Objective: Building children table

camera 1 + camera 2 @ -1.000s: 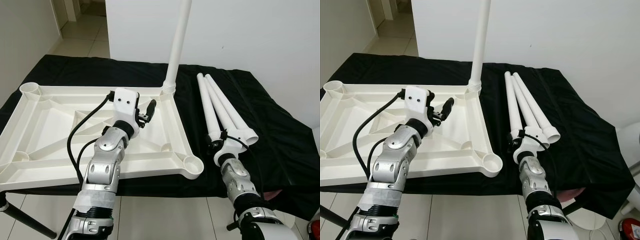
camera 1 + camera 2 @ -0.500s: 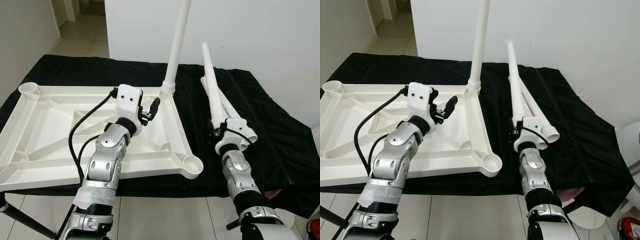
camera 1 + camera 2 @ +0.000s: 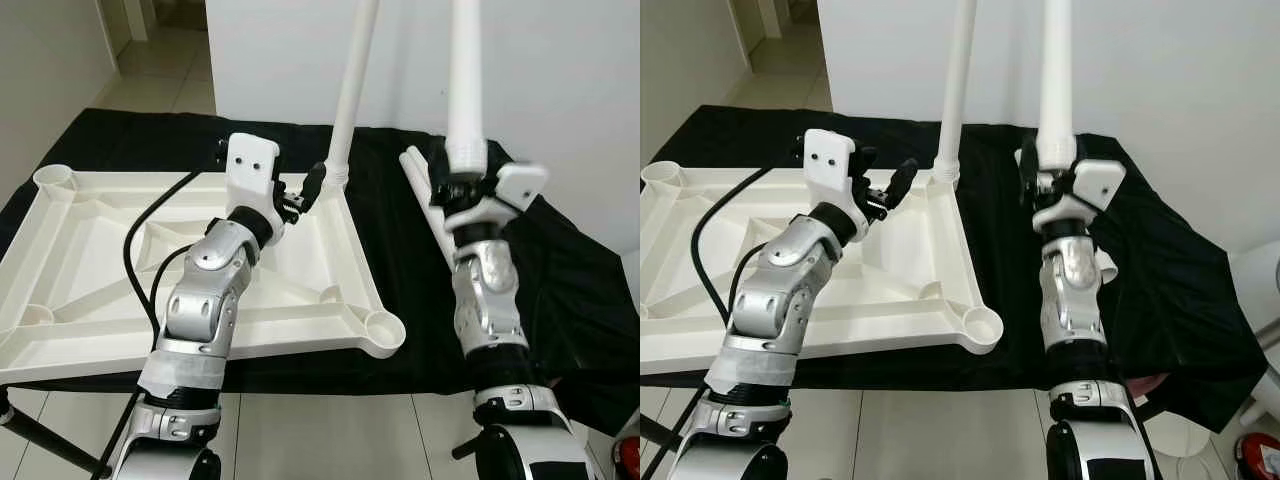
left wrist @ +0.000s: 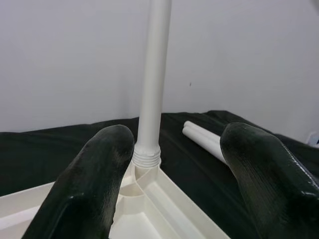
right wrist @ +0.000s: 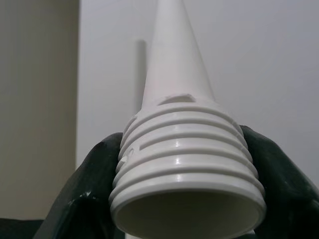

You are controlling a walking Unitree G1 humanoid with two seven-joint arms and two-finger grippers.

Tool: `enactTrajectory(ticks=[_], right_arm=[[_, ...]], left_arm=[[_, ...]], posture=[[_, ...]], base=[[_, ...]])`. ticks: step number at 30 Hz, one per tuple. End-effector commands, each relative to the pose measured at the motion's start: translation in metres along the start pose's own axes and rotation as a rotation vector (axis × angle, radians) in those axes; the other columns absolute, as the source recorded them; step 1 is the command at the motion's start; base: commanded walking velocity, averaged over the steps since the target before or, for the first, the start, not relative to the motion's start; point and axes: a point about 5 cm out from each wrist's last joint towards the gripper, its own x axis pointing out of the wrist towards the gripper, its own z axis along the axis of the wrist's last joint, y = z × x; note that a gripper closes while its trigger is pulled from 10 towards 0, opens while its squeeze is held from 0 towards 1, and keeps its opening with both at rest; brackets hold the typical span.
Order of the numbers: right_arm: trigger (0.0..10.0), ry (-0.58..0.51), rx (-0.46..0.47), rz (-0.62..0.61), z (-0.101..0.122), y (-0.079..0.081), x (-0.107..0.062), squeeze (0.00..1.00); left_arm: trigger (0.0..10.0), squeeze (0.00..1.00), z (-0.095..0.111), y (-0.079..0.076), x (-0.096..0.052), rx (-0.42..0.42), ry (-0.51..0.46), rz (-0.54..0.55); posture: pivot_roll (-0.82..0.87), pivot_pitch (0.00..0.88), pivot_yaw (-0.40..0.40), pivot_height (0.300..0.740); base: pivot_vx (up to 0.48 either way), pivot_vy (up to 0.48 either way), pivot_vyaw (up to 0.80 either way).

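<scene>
The right gripper (image 3: 462, 188) grasps a white table leg (image 3: 466, 90) upright above the black-draped table (image 3: 560, 260). The left gripper (image 3: 305, 195), fingers spread, hovers over the upturned tabletop (image 3: 90, 260) near its far-right corner, where a mounted leg (image 3: 352, 100) stands.

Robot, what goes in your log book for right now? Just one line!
right gripper: shut on table leg, upright | left gripper: open, near fitted leg | tabletop: upside down
</scene>
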Motion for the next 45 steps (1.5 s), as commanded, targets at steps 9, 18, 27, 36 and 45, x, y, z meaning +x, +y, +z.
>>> enactTrajectory(ticks=[9, 18, 27, 36, 45], right_arm=[[10.0, -0.089, 0.003, 0.152, 0.026, 0.019, 0.012, 0.00], [10.0, 0.050, 0.034, 0.345, 0.007, 0.038, -0.013, 0.00], [10.0, 0.178, 0.076, 0.412, -0.012, 0.043, -0.040, 0.00], [10.0, 0.227, 0.093, 0.441, -0.017, 0.050, -0.051, 0.00], [10.0, 0.255, 0.113, 0.467, -0.018, 0.057, -0.061, 0.00]], left_arm=[[10.0, 1.00, 0.020, -0.007, -0.004, -0.129, -0.063, -0.221], [10.0, 1.00, 0.040, -0.004, -0.001, -0.199, -0.113, -0.263], [10.0, 0.00, 0.045, -0.008, 0.000, -0.350, -0.104, -0.327], [10.0, 0.00, 0.031, -0.011, 0.005, -0.536, 0.014, -0.330], [10.0, 0.00, 0.014, -0.014, 0.008, -0.602, 0.147, -0.298]], posture=[[0.00, 0.000, -0.096, 0.740], [0.00, 0.000, -0.101, 0.740], [-0.01, 0.000, -0.093, 0.740], [-0.02, 0.000, -0.088, 0.740], [-0.02, 0.000, -0.087, 0.740]], base=[[0.000, 0.000, 0.00], [0.000, 0.000, 0.00], [0.000, 0.000, 0.00], [0.000, 0.000, 0.00], [0.000, 0.000, 0.00]])
